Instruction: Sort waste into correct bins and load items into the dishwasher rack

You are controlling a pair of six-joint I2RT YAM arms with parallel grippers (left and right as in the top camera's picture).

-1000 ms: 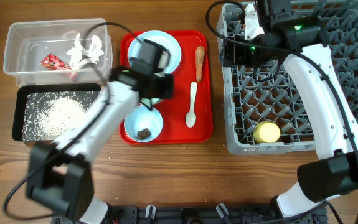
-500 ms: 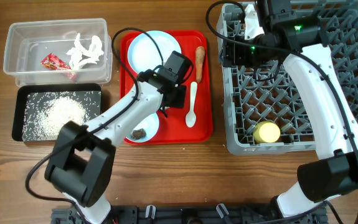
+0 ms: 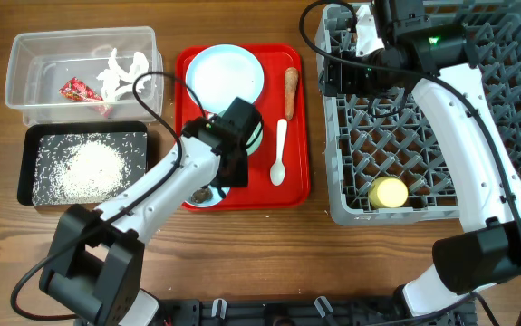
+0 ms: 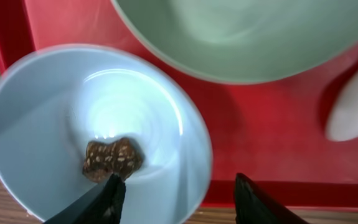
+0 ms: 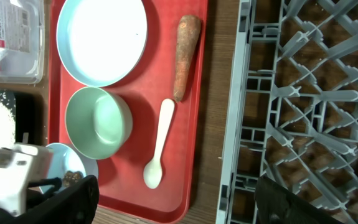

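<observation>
1. We see the left arm reaching across the red serving tray to its near left corner, where the pale blue bowl sits.
2. Its jaws are released and straddle the bowl's right rim. One jaw is inside, just beside the small brown lump. The other is outside, over the tray.
3. The pale green bowl stands just far of the blue bowl, and the pale blue plate lies at the tray's far end.
4. The carrot-like stick lies along the tray's far right edge. The white spoon lies near of it, with its scoop end toward us.
5. Left of the tray, the clear tub holds the red wrapper and the crumpled paper.
6. The black tray, just near of the tub, holds the rice grains.
7. The dishwasher rack sits on the wooden surface to the right, with the yellow cup at its near left part.
8. The right arm hangs over the rack's far left corner. Its jaws are released wide and grasp nothing.
</observation>
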